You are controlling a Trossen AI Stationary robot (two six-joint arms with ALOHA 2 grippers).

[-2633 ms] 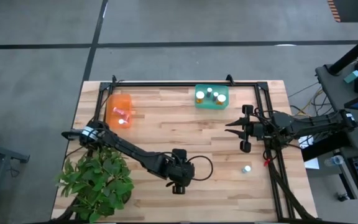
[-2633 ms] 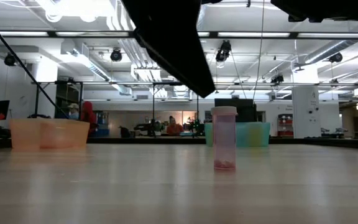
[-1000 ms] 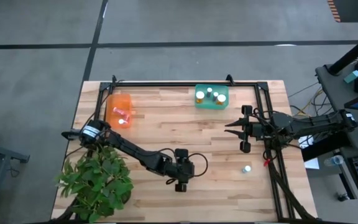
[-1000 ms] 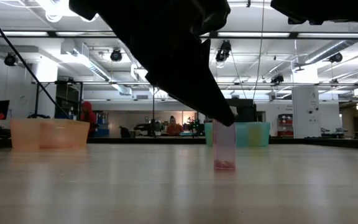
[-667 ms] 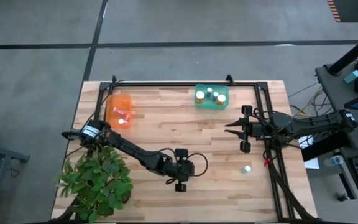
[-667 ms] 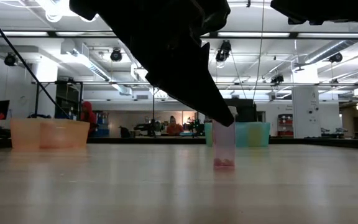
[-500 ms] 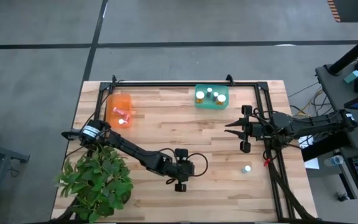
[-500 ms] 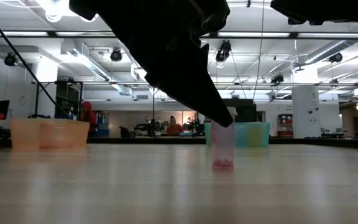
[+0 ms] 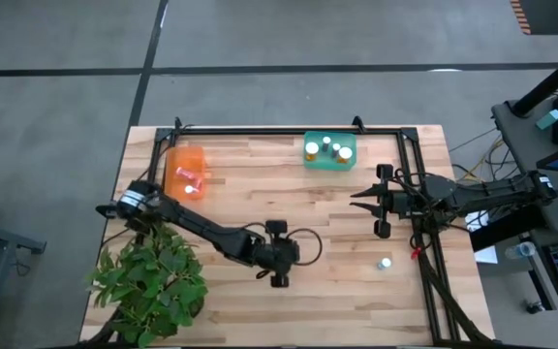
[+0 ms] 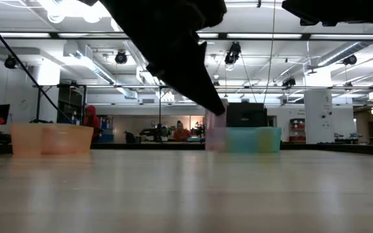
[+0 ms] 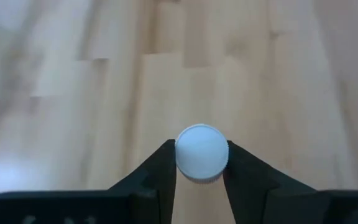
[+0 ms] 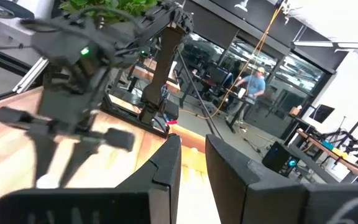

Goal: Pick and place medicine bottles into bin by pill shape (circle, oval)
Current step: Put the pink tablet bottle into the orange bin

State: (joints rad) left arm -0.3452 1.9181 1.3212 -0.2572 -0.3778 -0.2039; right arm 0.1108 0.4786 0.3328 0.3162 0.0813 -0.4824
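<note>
Bottle (image 11: 202,153) is clamped at its white cap between the left gripper's (image 9: 278,274) fingers (image 11: 160,171), seen straight down in the left wrist view; in the low view it hangs clear of the table, so I read this as the carry step. Held bottle sits over the near middle of the table (image 9: 337,301), well short of both bins. To do it well: keep the squeeze steady, keep the bottle upright, lift high enough to clear the bin wall, and pick the bin by pill shape; I can't read the pills from here. Orange bin (image 9: 187,171) at far left has bottles lying in it, green bin (image 9: 330,150) at far centre has four standing. One loose bottle (image 9: 384,263) waits on the near right, just beside the frame rail. Right gripper (image 9: 381,201) parks at the right over the table, fingers a narrow gap apart, holding nothing. Surface is pale wood planks, flat, with a leafy plant (image 9: 151,281) at the near left corner. Room behind is an open lab with strip lights, and a person (image 12: 254,84) stands far off.
</note>
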